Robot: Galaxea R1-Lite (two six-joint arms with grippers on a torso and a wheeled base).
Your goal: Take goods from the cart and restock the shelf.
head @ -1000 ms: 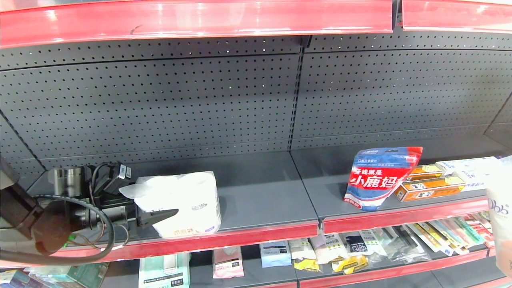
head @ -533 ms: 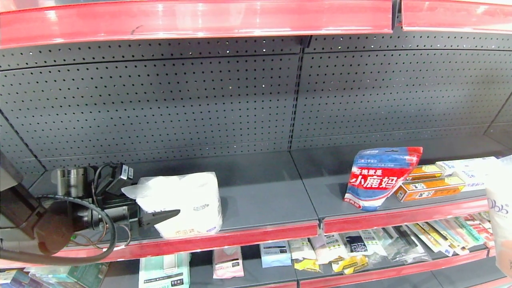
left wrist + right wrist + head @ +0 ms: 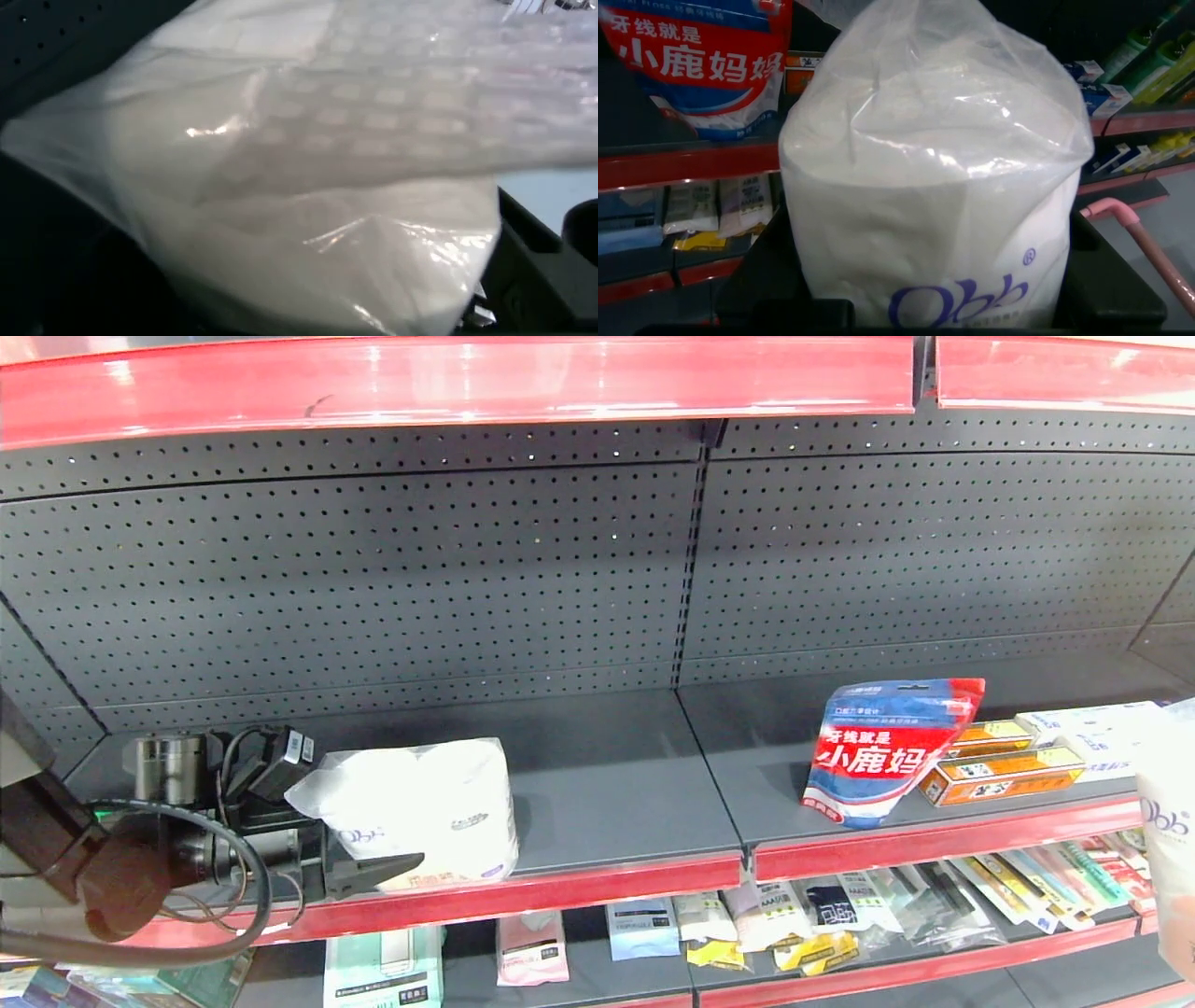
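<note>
Placement: left gripper [image 3: 359, 840] at white plastic-wrapped tissue pack [image 3: 429, 803] resting on grey shelf [image 3: 607, 784], grip released; right gripper [image 3: 936, 280] clamps second pack [image 3: 934, 168], ready for next

Bright overhead light; glare streaks on red shelf lip [image 3: 448, 378] at 12 o'clock; white tissue pack [image 3: 429, 798] blown out; shelf edges bow.
</note>
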